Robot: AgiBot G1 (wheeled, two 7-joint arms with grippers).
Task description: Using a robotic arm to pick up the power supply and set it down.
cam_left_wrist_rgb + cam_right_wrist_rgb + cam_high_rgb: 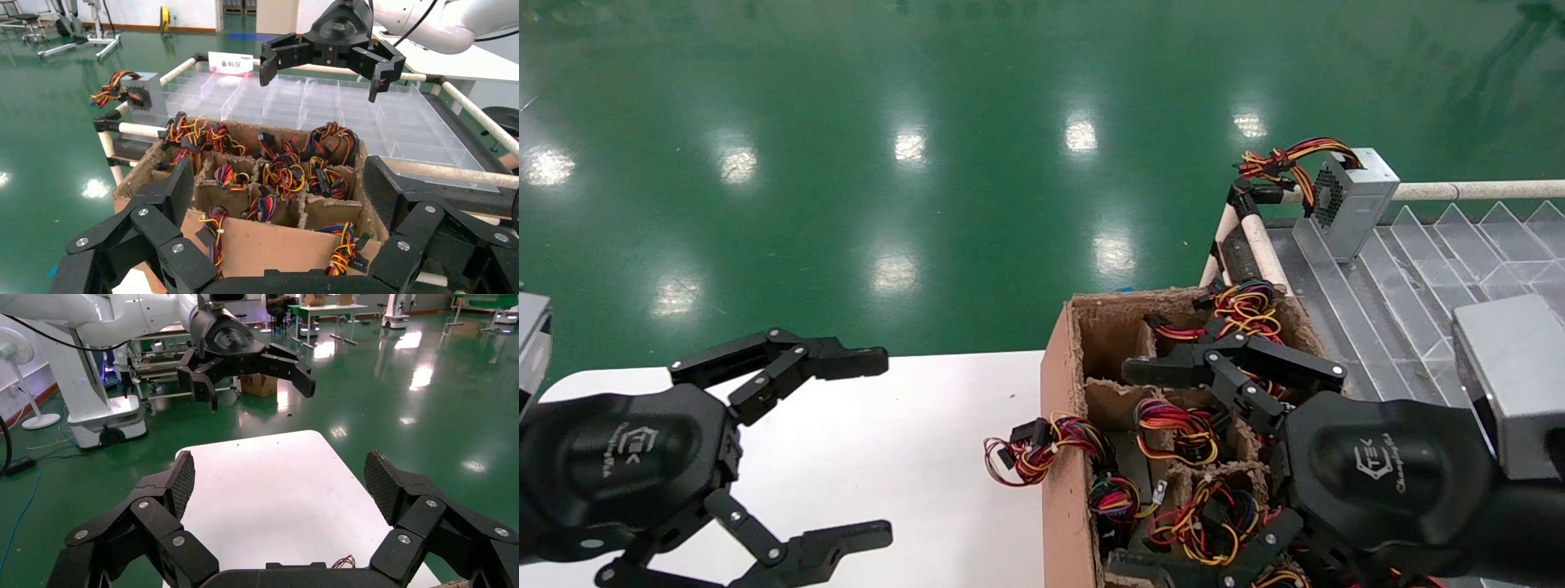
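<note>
Right gripper (pixel 1173 465) is hovering, jaws wide and empty, over the cardboard box (pixel 1062 384); left gripper (pixel 870 445), jaws wide, beside it; power supply (pixel 1352 200) standing beyond the box.

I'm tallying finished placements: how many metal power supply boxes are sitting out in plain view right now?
1. The power supply stands at the far left corner of the clear divider tray. The cardboard box shows only wire bundles; more units may be hidden beneath them.
</note>
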